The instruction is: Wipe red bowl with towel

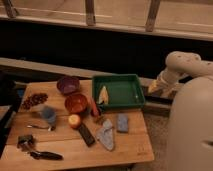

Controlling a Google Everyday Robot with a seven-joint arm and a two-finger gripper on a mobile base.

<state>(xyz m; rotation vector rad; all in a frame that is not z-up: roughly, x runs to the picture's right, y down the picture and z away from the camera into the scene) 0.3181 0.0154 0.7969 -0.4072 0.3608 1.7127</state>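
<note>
My gripper (154,88) is at the right of the frame, at the end of my white arm, just beside the right edge of the green tray (126,93) and off the table (131,148). Its fingers are partly open and there is nothing between them. It touches none of the things.

The red bowl (76,102) stands upright near the middle of the table, left of the tray and just below the purple bowl (68,84). The towel (106,134) lies flat in the lower middle of the table, well apart from my gripper. It is below and to the right of the red bowl and does not touch it. A blue block (122,122) lies just beside the towel, on its upper right. A dark bar (86,134) lies to the left of the towel, and a round orange fruit (74,120) sits between this bar and the red bowl. A blue cup (48,115) is left of the fruit.

In the tray, at its left side, there is a pale yellow thing (103,95); I cannot tell what it is.
</note>
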